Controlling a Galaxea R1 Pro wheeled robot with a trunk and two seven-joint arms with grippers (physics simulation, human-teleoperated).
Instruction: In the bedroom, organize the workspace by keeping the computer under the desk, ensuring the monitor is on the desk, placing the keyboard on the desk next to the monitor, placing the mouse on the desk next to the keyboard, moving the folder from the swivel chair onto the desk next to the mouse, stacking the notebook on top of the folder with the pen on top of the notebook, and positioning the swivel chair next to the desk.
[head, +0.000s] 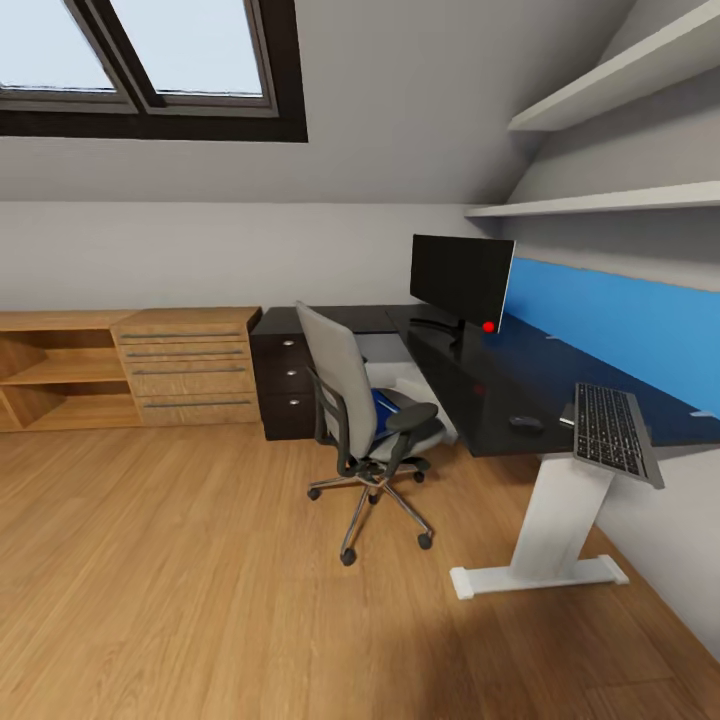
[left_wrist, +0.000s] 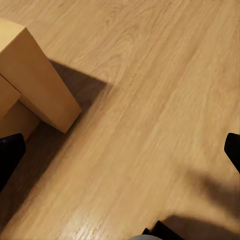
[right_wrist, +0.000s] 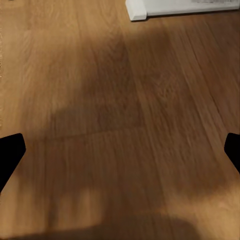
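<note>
Head view took in the bedroom: black tabletop (head: 480, 390) at right of frame, monitor (head: 461, 279) upright at its far end with a red dot at the lower corner, keyboard (head: 612, 432) at the near right, overhanging the edge, mouse (head: 526, 423) just left of it. Swivel chair (head: 362, 425) stood centre frame beside the tabletop, blue folder (head: 385, 410) on its seat, largely hidden by backrest and armrest. Wooden drawer chest (head: 188, 365) at left.

Left wrist view: plank floor (left_wrist: 150, 100), a tan wooden block (left_wrist: 35, 75); left end effector (left_wrist: 122, 150) spread wide, holding nothing.

Right wrist view: shadowed floor, white desk foot (right_wrist: 175, 7) cut off at the frame's top; right end effector (right_wrist: 122, 150) wide, nothing held.

No legible writing.
</note>
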